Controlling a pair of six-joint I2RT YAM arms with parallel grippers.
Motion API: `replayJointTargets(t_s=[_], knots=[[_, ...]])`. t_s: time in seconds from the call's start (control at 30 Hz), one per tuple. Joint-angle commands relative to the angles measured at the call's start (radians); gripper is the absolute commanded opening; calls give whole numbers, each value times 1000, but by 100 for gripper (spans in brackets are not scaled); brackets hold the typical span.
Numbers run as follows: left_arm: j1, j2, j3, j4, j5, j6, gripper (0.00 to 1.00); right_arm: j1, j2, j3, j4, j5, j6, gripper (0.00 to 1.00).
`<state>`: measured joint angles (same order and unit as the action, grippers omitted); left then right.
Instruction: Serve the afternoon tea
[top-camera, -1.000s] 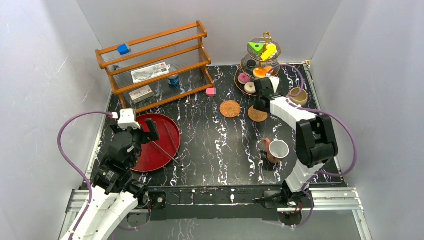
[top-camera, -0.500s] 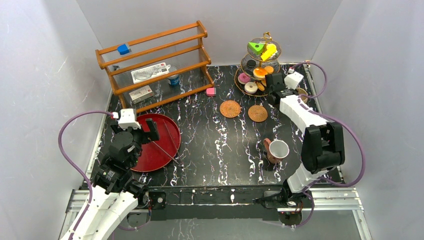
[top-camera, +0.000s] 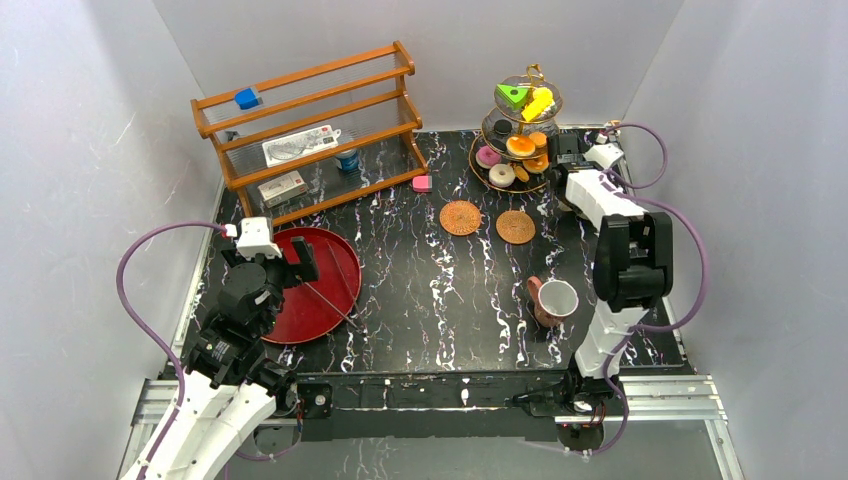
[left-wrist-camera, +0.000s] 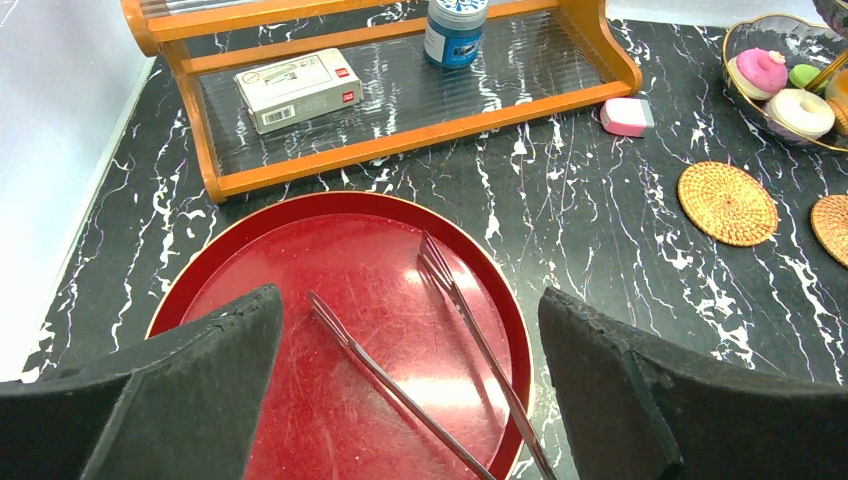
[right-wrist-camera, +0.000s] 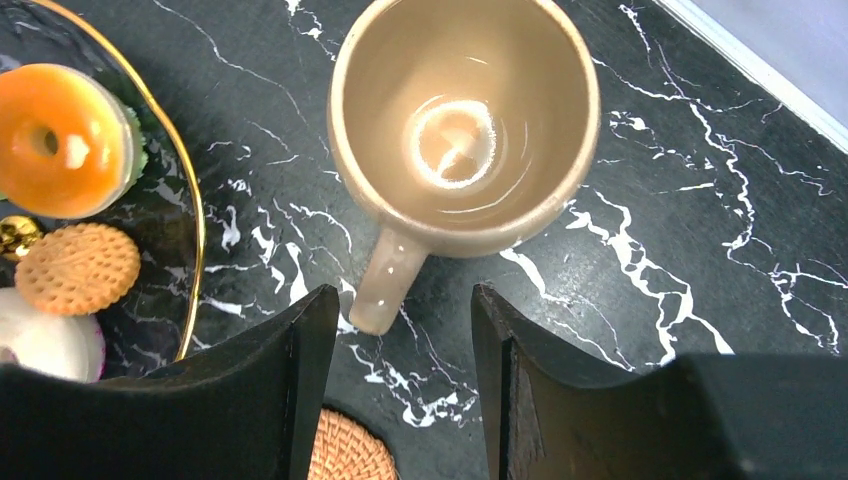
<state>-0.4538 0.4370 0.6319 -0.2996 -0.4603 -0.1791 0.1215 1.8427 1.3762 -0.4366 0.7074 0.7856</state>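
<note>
Beige mug sits at twelve o'clock of the right gripper, handle between its parted, unclenched jaws; left gripper gapes wide, empty.

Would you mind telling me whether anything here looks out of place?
Nothing is spilled or damaged. Only a small pink block lies loose beside the wooden rack, and both woven coasters sit bare.
</note>
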Motion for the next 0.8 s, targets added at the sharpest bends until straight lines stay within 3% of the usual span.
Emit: replayJointTargets(t_s=[0.0,0.53,0.77], knots=[[-3,0,15,8,-10,3,95,-20,54,96,-59,14,57,60],[-3,6,15,10,-9,4,95,-38,115,97,-14,-40,-5,49],[-3,11,15,11,-8,4,95,-39,102,106,-29,-38,-63,34]])
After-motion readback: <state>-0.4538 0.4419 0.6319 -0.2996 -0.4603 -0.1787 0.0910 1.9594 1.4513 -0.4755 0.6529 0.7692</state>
